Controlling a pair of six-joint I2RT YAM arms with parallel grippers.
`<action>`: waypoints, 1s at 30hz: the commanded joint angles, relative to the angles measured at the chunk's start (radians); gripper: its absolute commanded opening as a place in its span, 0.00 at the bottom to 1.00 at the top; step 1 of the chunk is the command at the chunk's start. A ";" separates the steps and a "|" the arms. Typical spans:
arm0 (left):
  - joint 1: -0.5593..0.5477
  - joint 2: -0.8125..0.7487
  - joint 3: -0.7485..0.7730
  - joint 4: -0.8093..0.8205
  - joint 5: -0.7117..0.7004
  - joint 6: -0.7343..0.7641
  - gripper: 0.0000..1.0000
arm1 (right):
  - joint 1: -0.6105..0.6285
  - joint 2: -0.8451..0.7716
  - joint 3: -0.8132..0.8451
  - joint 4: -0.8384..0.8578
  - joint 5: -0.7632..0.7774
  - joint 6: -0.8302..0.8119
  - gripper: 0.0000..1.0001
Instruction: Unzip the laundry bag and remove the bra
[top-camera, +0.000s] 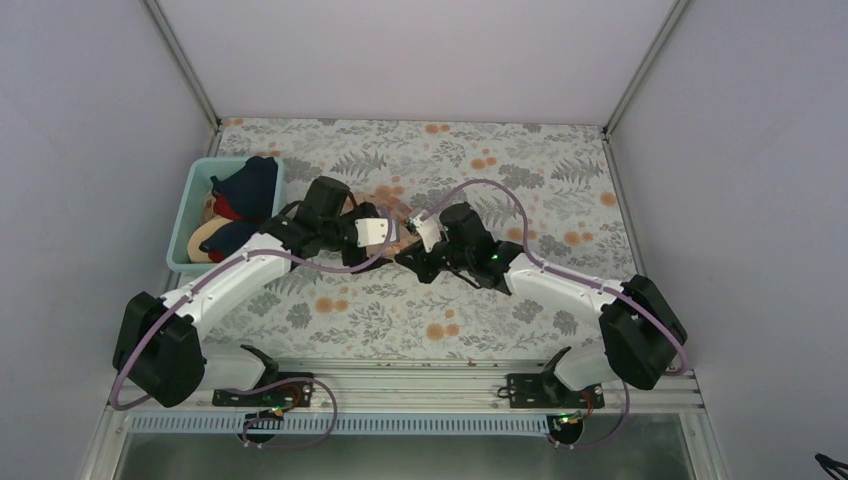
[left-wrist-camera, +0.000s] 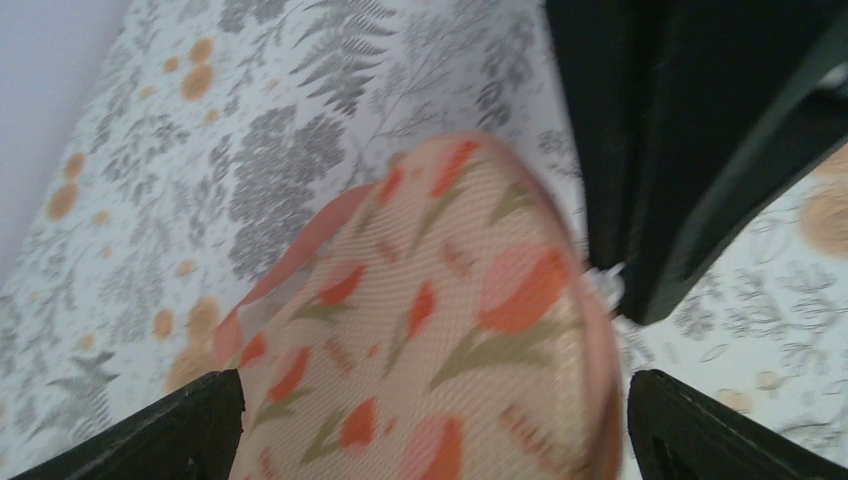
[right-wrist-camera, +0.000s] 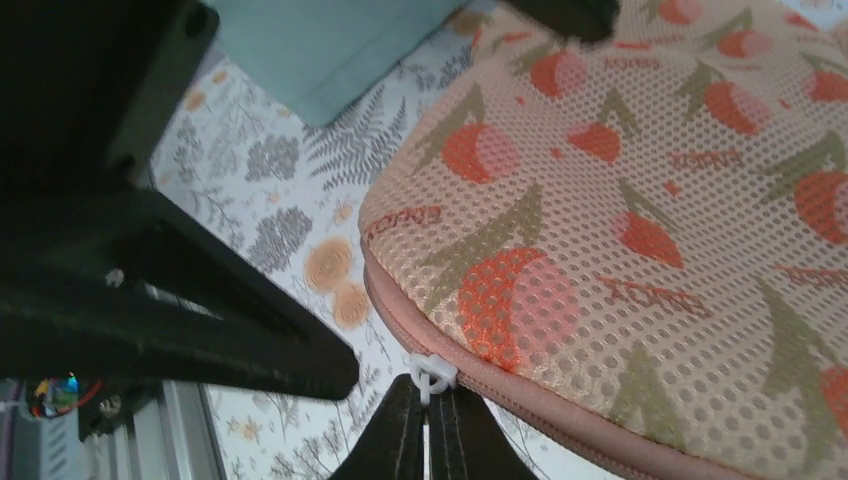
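Here the right gripper pinches shut on the white zipper pull at the laundry bag rim; the left gripper gapes wide, straddling the bag and gripping nothing.

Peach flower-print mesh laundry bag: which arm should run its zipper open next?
Right: the right gripper is shut on the white zipper pull at the laundry bag's edge; left gripper is open, straddling it.

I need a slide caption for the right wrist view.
Right gripper pinches the white zipper pull on the peach-pink floral mesh laundry bag.
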 joint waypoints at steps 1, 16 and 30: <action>-0.002 -0.013 0.027 -0.073 0.092 0.000 0.87 | 0.007 0.016 0.058 0.018 -0.044 0.042 0.04; -0.010 -0.014 -0.036 0.004 0.024 -0.024 0.03 | 0.007 0.001 0.066 0.011 -0.042 0.049 0.04; -0.010 -0.029 -0.060 0.001 0.002 -0.008 0.02 | -0.192 -0.055 -0.045 -0.046 -0.004 0.044 0.04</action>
